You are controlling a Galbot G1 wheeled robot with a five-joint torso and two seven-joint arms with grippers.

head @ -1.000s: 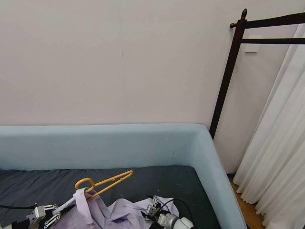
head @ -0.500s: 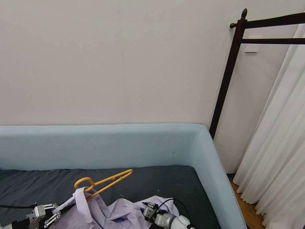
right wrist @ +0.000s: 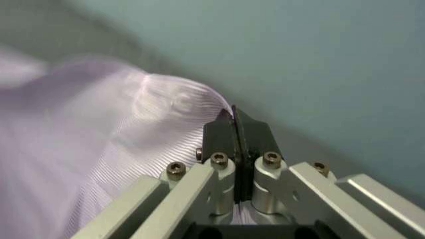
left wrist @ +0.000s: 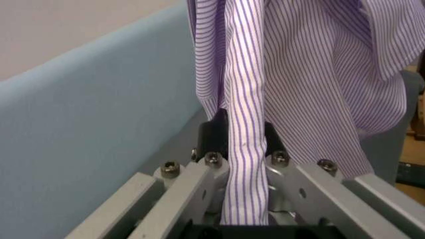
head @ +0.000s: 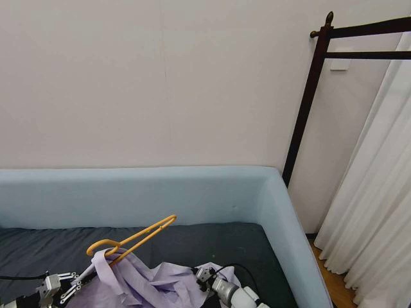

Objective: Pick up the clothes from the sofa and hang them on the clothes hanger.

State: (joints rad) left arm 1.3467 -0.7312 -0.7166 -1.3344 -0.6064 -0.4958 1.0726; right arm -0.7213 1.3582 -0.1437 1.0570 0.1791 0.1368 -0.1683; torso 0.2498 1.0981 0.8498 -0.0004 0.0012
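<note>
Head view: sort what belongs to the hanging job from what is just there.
Job: purple striped shirt, orange hanger, sofa, dark wooden rack, left gripper shut on the shirt, right gripper shut on the shirt's edge.
Just there: white curtain, wall.

Sofa [head: 141, 196] spans the lower head view, with its backrest against the wall [head: 160, 83] and its side arm at the right end. The shirt [head: 154, 289] is heaped on the seat, front, left of centre. The hanger [head: 131, 240] sits tilted, partly inside the shirt's collar, hook end low on the left and the other end raised right toward the backrest. Left gripper [head: 82, 280] is at the shirt's left edge, with a strip of shirt clamped in it. Right gripper [head: 204, 278] is at the shirt's right edge, closed on a fold. The clothes rack [head: 307, 96] stands right of the sofa, behind the side arm and near the wall. The curtain [head: 379, 192] is right of the rack.
</note>
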